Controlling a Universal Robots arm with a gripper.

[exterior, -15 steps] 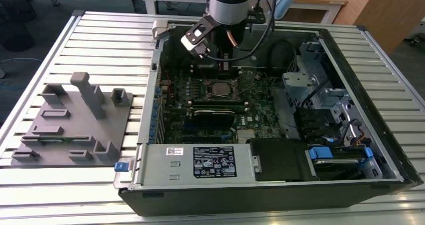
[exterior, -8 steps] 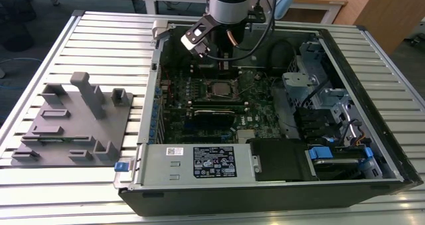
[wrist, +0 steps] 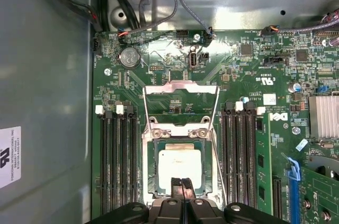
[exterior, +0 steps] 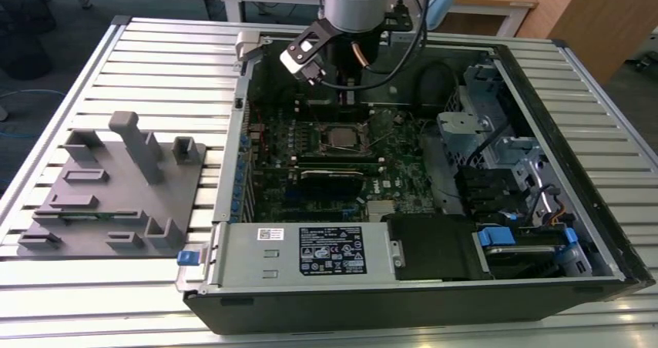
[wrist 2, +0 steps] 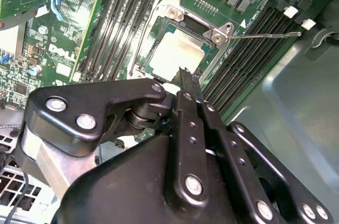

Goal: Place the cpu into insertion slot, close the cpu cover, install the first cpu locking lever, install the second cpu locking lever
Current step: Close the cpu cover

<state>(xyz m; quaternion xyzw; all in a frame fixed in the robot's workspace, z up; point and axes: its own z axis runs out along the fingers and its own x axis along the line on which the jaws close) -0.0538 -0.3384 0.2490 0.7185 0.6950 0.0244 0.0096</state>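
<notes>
Inside the computer case [exterior: 411, 302]: a green motherboard [exterior: 298, 186] lies flat on the case floor, with the insertion slot [exterior: 340, 136] in its far half.
Cpu: the cpu [wrist: 180, 163] sits flat in the insertion slot with its silver top up. It shows in both wrist views [wrist 2: 177, 54].
Insertion slot: the silver rim [wrist: 146, 171] frames the seated chip. Long black memory slots [wrist: 238, 155] run along two opposite sides of it.
Cpu cover: the cpu cover [wrist: 180, 90] is raised open, swung up off the chip at one edge of the socket. Green board shows through its window.
Locking lever: a thin wire lever [wrist 2: 265, 35] stands clear of the socket and reaches out across the memory slots, unlatched.
Gripper: the gripper [wrist: 183, 182] hangs a little way above the middle of the cpu. Its two slim fingers [wrist 2: 186, 83] are pressed together with nothing between them. The tips do not touch the chip.
Arm: the grey arm [exterior: 355, 1] comes down over the far end of the case.
Power supply: a boxy silver power supply [exterior: 308, 252] fills the near end of the case.
Heatsink: a pale finned heatsink [wrist: 323, 118] sits on the board, near of the socket.
Fixture plate: a grey fixture plate [exterior: 103, 202] with upright posts lies on the slatted table [exterior: 154, 55], at the exterior view's left of the case.
</notes>
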